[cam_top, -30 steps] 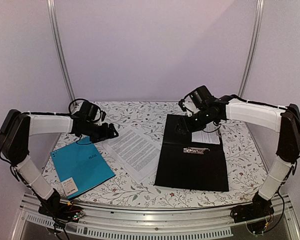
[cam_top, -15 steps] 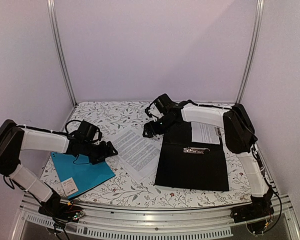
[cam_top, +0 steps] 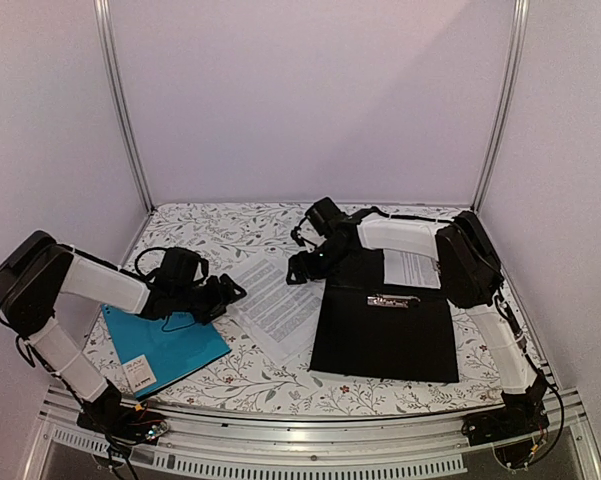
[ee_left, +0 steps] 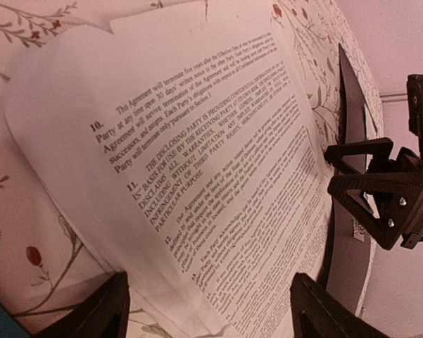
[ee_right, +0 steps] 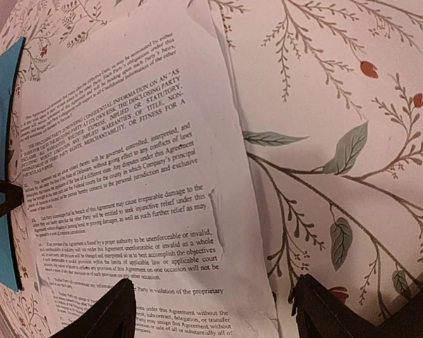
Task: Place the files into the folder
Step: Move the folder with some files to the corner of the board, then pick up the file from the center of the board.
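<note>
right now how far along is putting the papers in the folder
Done: black folder lies open, one sheet apparently on it. In hand: nothing; left gripper and right gripper, both open, flank the loose papers. Left: grasp those papers and move them into the folder.

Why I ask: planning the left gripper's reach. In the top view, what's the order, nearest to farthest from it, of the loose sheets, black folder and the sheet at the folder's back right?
1. loose sheets, just right of the left gripper.
2. black folder, farther right, beyond the sheets.
3. back-right sheet, on the folder's far side.
</note>
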Available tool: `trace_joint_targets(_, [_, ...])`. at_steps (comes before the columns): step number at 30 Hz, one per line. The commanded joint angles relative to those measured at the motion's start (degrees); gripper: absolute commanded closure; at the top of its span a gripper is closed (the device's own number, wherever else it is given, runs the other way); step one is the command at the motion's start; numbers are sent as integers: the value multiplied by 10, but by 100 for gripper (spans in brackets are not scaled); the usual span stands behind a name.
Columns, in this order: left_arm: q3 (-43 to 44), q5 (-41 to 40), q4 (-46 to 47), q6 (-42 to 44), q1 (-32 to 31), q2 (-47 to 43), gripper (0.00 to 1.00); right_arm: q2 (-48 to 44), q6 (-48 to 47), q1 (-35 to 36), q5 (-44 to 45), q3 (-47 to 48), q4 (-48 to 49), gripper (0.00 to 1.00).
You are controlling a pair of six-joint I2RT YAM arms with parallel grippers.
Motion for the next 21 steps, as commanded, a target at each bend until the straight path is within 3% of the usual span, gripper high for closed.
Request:
trace_joint_targets(1, [-37,-6,0,-44,-19,42,21,5,33,0,-35,-38,-2,24])
trace_joint_targets(13, [-31,-34,-13,-30,-6,11,22,-36,128,-1,-111,-121,96,31])
trace_joint_targets(21, [-39,-51,-61,-17,11,-54,22,-41,142,-4,-100,-133,101,35])
